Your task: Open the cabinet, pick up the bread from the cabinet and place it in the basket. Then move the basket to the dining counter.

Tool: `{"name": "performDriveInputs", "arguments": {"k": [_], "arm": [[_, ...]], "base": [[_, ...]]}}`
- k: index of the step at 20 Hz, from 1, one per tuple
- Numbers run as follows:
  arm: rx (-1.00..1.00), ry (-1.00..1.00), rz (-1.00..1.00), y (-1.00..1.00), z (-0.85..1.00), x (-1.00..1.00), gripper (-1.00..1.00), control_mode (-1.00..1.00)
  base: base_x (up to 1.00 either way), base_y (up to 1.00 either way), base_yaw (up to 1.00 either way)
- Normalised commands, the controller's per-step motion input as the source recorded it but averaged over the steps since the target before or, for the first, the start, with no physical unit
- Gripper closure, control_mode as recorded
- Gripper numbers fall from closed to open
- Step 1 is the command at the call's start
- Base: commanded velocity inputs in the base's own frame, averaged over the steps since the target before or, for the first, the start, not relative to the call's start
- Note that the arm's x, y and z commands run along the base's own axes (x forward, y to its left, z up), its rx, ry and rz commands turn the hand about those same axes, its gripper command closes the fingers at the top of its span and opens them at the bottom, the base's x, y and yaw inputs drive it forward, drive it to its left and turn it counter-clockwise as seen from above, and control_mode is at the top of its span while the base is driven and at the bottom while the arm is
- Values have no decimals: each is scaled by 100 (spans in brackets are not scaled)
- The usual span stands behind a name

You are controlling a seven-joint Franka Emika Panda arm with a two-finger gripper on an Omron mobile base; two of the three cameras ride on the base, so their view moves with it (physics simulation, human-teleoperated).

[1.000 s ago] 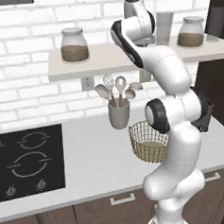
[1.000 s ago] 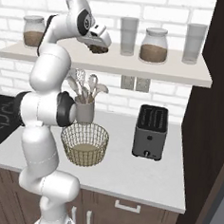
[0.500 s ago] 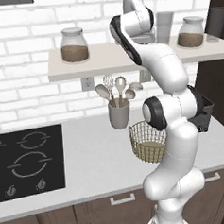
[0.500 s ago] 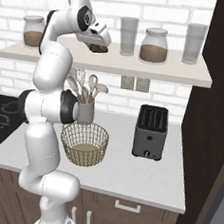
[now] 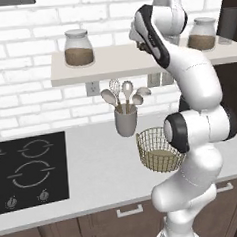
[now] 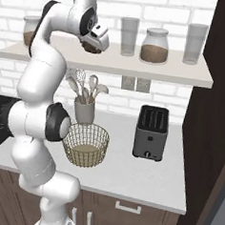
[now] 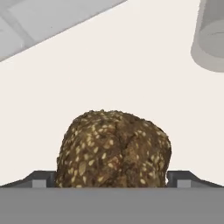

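In the left base view the white arm reaches up to a pale shelf on the brick wall, and its claw is hidden behind the arm here. A jar with brown stuff stands on the shelf to the left, and another jar stands to the right. Down on the grey counter the basket sits just right of a cup full of spoons, with a black hob far to the left. In the right base view the claw is at the shelf, right over the dark bread (a small lump). A toaster stands to the right of the basket. In the hand view the bread fills the space between the two finger tips, which press on each side of it.
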Motion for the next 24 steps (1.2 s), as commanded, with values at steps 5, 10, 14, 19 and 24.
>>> {"name": "performDriveInputs", "arguments": {"k": [5, 10, 14, 19, 24], "arm": [[3, -29, 9, 0, 39, -100, 100, -100], [-7, 2, 14, 0, 33, -100, 100, -100], [0, 3, 15, 0, 8, -100, 100, -100], [-5, 16, 12, 0, -16, -100, 100, -100], [-1, 6, 7, 0, -41, -100, 100, -100]], "base": [[0, 0, 0], [0, 0, 0], [0, 0, 0], [0, 0, 0], [0, 0, 0]]}}
